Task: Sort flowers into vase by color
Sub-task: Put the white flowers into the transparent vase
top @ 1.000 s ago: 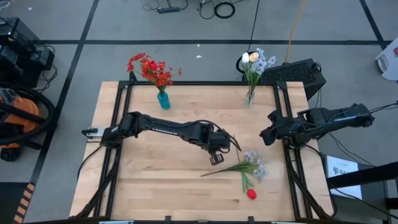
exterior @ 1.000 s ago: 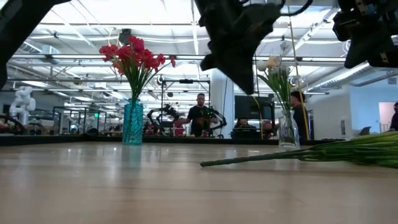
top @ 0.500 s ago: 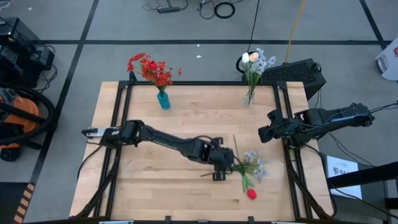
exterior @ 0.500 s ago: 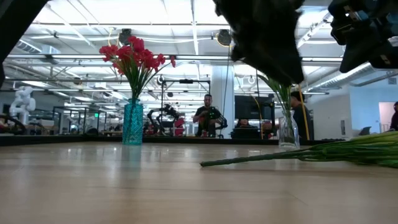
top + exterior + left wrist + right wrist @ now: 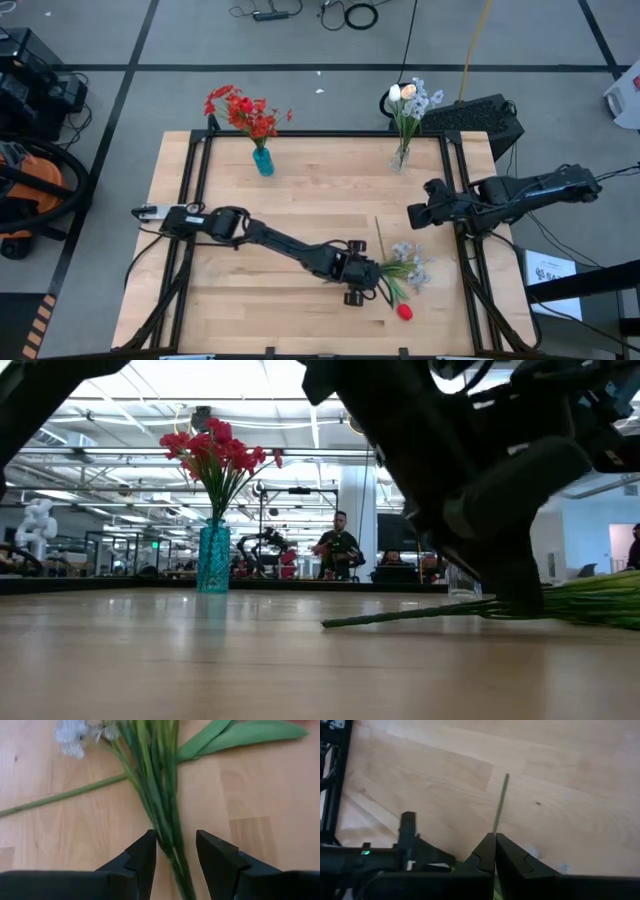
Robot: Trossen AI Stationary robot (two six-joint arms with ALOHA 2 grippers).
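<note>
Loose flowers lie flat on the wooden table: a bundle of green stems, a pale bluish-white spray and a red tulip bud. My left gripper is low over them and open. Its two fingers stand on either side of the stems. Red flowers stand in a blue vase at the far left. White flowers stand in a clear vase at the far right. My right gripper hovers shut over the table's right side, holding nothing. My left gripper comes down slanting from the table's left, its open fingers across the stem bundle, which lies flat on the table. Whether a finger touches the stems, I cannot tell.
A black frame runs along the table's edges. One single stem points from the pile toward the far edge, below my right gripper. Bare wood lies at the near left. People stand in the room beyond the table.
My left gripper has gone toward the table's near and right edges and down, from mid-table onto the loose flowers. My right gripper has shifted a little toward the table's left edge. The flowers have not moved.
</note>
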